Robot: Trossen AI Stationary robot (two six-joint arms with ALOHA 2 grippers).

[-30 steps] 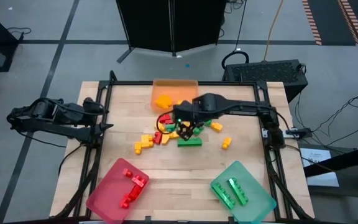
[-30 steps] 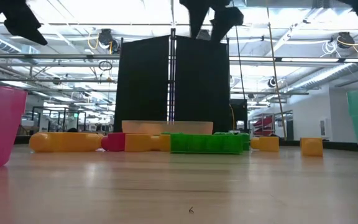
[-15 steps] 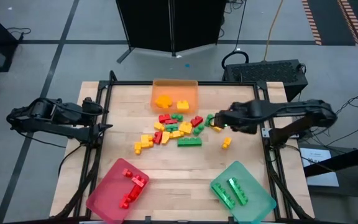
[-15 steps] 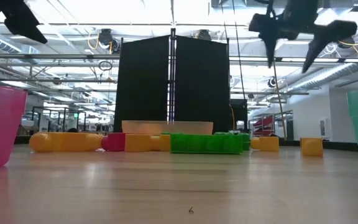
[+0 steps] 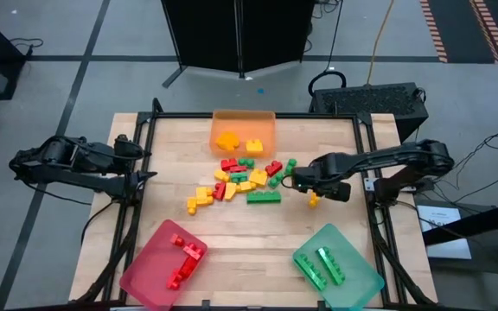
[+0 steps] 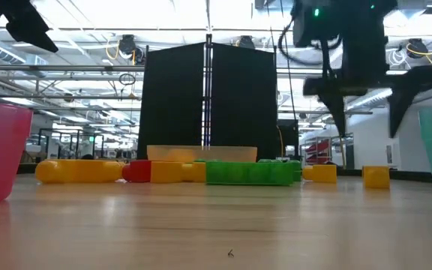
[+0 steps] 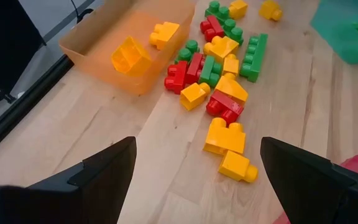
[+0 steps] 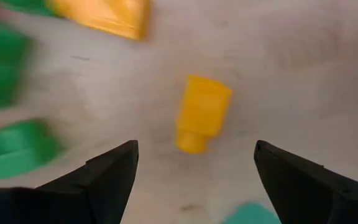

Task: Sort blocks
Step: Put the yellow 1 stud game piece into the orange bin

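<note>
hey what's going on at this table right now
A two-armed robot is sorting blocks by colour into trays. The right gripper, open and empty, hangs above a lone yellow block at the pile's right side. The left gripper waits open at the table's left edge. The red tray and green tray already hold matching blocks.

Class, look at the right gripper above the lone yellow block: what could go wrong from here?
1. The right gripper hangs open above the lone yellow block; in the wrist view the block lies skewed between the fingers, so closing might twist it or flick it away.
2. Green blocks lie close beside it; a finger coming down off line could nudge them.
</note>
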